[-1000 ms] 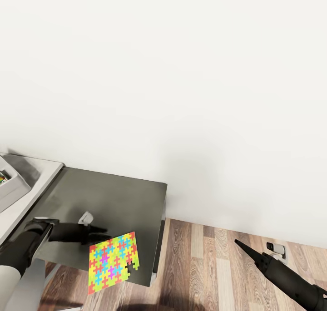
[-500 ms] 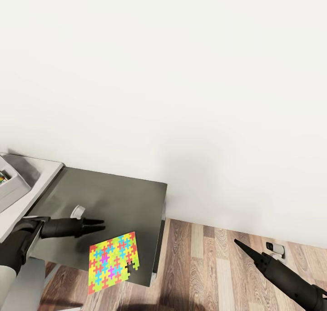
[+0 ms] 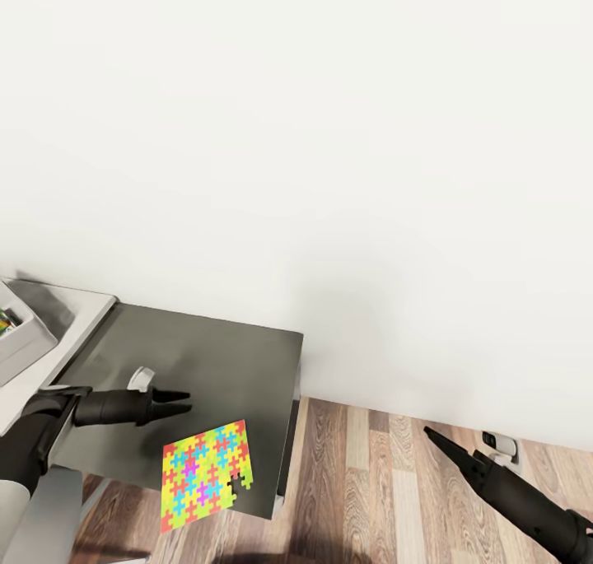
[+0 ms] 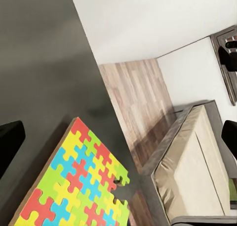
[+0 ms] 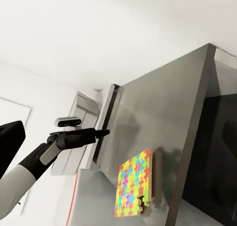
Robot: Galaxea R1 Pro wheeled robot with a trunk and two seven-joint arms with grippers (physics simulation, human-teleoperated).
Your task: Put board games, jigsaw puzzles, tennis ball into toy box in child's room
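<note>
One jigsaw puzzle (image 3: 206,473) lies flat at the front of the dark grey table (image 3: 222,350), with its near corner hanging over the edge. The left wrist view has the jigsaw puzzle (image 4: 74,186) close below, between widely spread fingers (image 4: 10,147). My left gripper (image 3: 185,399) hovers open just behind and left of the puzzle, holding nothing. My right gripper (image 3: 428,432) hangs over the wooden floor right of the table, apparently open and empty. The toy box (image 3: 21,342) pokes in at the far left on the light grey top, with something colourful inside.
A white wall rises behind the table. Wooden floor (image 3: 387,482) lies right of the table. A beige bed-like piece (image 4: 197,166) stands beyond the floor strip in the left wrist view.
My left gripper has drawn back from the puzzle's top corner, moving left and slightly up. The puzzle and the right arm have stayed in place.
</note>
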